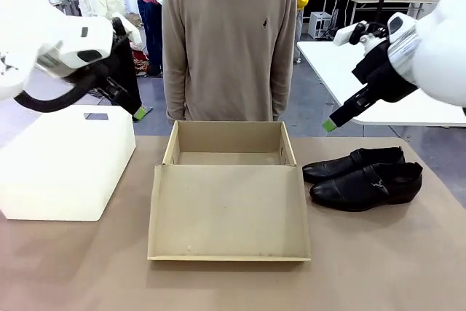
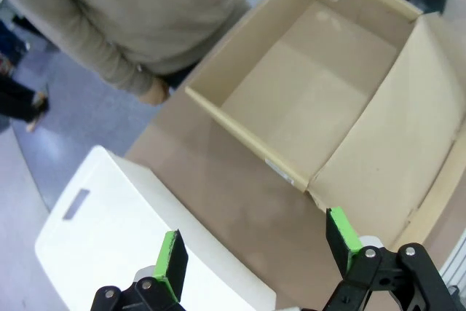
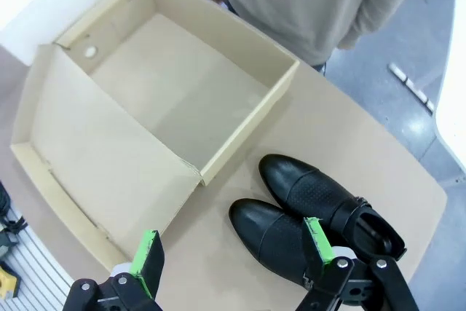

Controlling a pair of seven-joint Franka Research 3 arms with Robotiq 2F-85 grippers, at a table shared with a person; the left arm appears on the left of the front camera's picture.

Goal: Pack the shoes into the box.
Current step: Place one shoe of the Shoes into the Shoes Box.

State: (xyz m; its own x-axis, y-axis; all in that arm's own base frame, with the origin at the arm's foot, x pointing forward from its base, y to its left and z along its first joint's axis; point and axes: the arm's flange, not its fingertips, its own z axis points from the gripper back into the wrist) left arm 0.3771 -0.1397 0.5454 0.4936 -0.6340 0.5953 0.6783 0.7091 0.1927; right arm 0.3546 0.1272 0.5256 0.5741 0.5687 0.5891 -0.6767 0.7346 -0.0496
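On the brown table (image 1: 378, 274) the box (image 1: 227, 213) lies open, the shoes (image 1: 364, 176) just right of it. Wrist views show the left gripper (image 2: 255, 234) and right gripper (image 3: 231, 237) spread wide, empty; the front view adds the person (image 1: 229, 41) behind.

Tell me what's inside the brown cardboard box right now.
Nothing: the box shows a bare cardboard floor, lid flap open. Both shoes lie on the table beside it. The wrist views leave none of its floor hidden.
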